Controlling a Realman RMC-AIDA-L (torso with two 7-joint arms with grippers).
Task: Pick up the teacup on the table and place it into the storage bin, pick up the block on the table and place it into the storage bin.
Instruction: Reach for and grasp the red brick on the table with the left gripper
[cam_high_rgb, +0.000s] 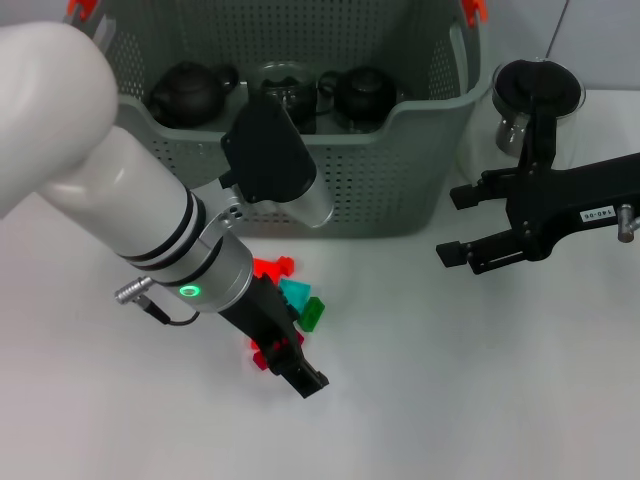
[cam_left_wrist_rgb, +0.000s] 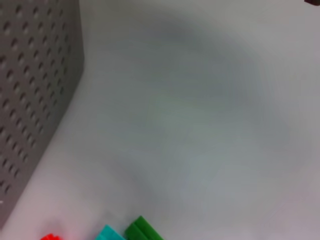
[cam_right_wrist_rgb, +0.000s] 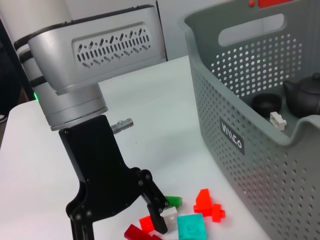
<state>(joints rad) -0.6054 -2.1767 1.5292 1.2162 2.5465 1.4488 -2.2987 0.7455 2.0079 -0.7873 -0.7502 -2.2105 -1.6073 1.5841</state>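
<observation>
— Where does the storage bin (cam_high_rgb: 400, 190) stand?

— Across the top of the head view, upright on the white table (cam_high_rgb: 480, 400), open side up. Its long axis runs left to right in that frame. Its black label (cam_right_wrist_rgb: 232, 136) shows in the right wrist view, on the perforated wall facing the blocks.

— What lies in it?

— Two dark teapots (cam_high_rgb: 190, 92) and a glass vessel (cam_high_rgb: 283, 85) between them. The right wrist view also shows a dark teacup (cam_right_wrist_rgb: 265, 102) and a small white block (cam_right_wrist_rgb: 277, 120) on the bin's floor.

— And the loose blocks?

— They cluster on the table just in front of the bin, at lower centre of the head view: a red block (cam_high_rgb: 272, 267), a teal block (cam_high_rgb: 295, 292) and a green block (cam_high_rgb: 312, 313), close together, then another red piece (cam_high_rgb: 262, 355) lower down.

— Where is the left gripper (cam_high_rgb: 292, 365)?

— Low over that cluster. Its long axis slants from upper left to lower right in the head view, fingertips toward the lower right. In the right wrist view its jaws stand wide apart, with the low red piece between them and a white piece (cam_right_wrist_rgb: 170, 216) just beside one fingertip. Whether either finger touches a block cannot be told.

— The right gripper (cam_high_rgb: 455, 225)?

— At the right of the head view, well apart from the blocks, pointing left, jaws wide and empty. A metal pitcher (cam_high_rgb: 535, 100) stands behind it, beside the bin's right end.
</observation>
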